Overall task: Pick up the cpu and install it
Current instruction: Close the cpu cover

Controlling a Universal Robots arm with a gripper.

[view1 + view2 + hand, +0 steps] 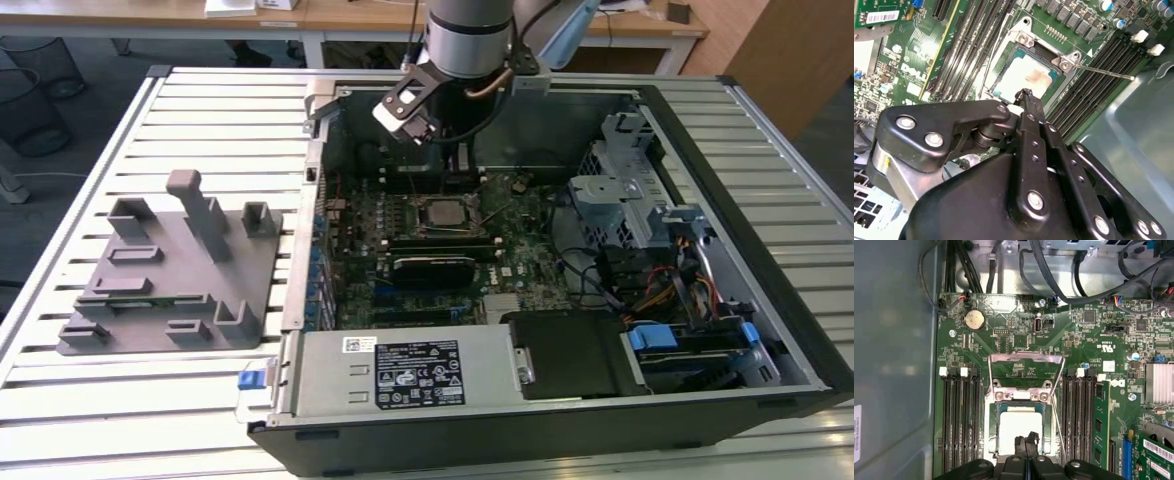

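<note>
A robotics lab or workshop: an open computer case (561, 300) and a grey holder block (174, 270) sit on a slatted metal tabletop (214, 110), with wooden desks (347, 15) and wire bins (30, 120) at the far side.

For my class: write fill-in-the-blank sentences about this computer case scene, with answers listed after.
The cpu lies in the motherboard's ___. The hinged metal frame beside it is flipped ___. The claw near the cpu is ___ (open/shut). The grey holder block sits on the exterior view's ___.
Answers: socket; open; shut; left.
</note>
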